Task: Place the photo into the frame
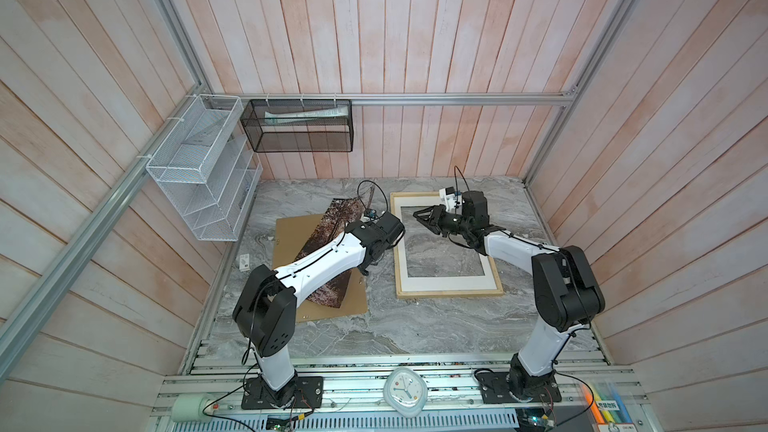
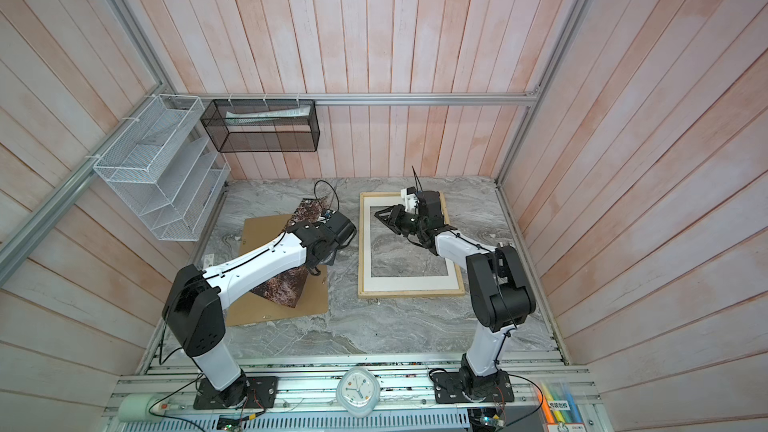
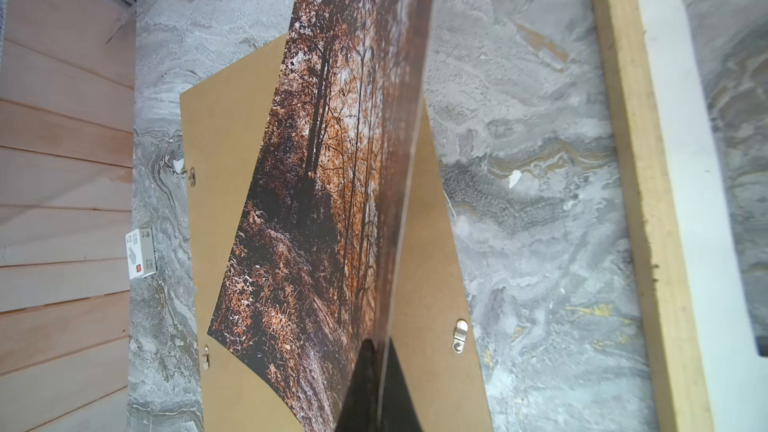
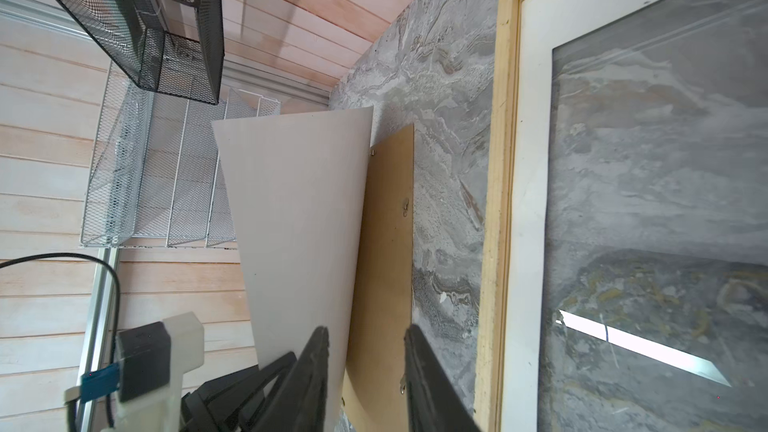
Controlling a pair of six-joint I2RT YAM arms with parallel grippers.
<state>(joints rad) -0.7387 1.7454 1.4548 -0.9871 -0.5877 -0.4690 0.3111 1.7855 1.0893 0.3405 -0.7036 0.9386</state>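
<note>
Close up, L gripper (image 3: 379,347): jaws together, clamped on edge of photo (image 3: 324,201). Photo held up on edge, bowed, forest side toward L wall, white back toward R arm. Directly beneath: brown board (image 3: 224,139), flat on table (image 1: 415,326), metal tabs (image 3: 459,334) along its edges. Photo not in frame (image 1: 449,293); just L of it in both top views, strip of bare marble between board and frame. R gripper (image 4: 365,332): jaws apart, nothing between, up over frame's far-L part, pointed toward photo. Frame flat on table, pale wood slats. Inside frame: white mat (image 1: 440,282), marble visible thru window. Small white box (image 1: 244,261) at table's L edge.
</note>
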